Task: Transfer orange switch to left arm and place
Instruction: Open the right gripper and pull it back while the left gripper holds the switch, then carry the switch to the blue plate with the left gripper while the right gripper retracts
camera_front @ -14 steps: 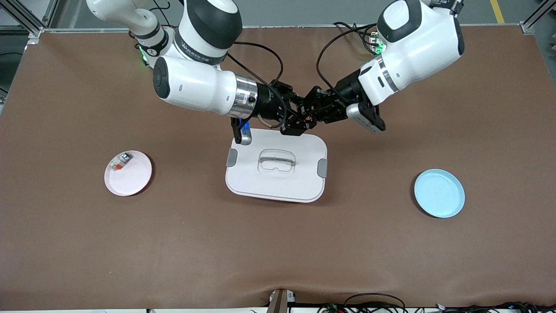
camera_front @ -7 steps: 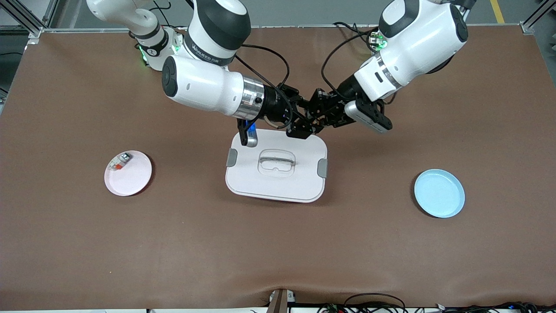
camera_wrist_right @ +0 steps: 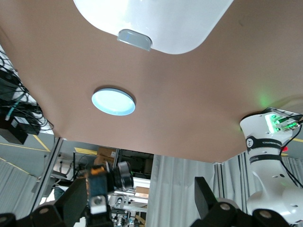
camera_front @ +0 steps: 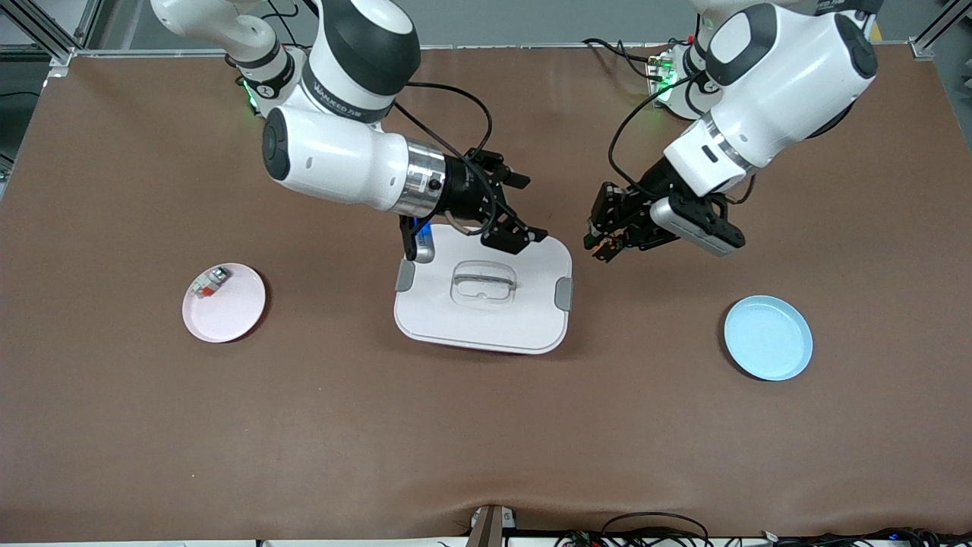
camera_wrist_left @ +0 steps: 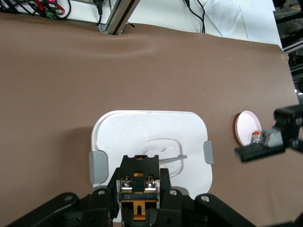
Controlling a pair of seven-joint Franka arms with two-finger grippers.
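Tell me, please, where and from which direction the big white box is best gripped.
Probably by the handle sunk in the lid of the box, coming straight down from above. The box lies flat, lid up, and its body looks too wide for the jaws. The open right gripper is over its edge; the left gripper holds the orange switch.

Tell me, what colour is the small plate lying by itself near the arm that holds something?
Light blue. The plate shows best in the front view.
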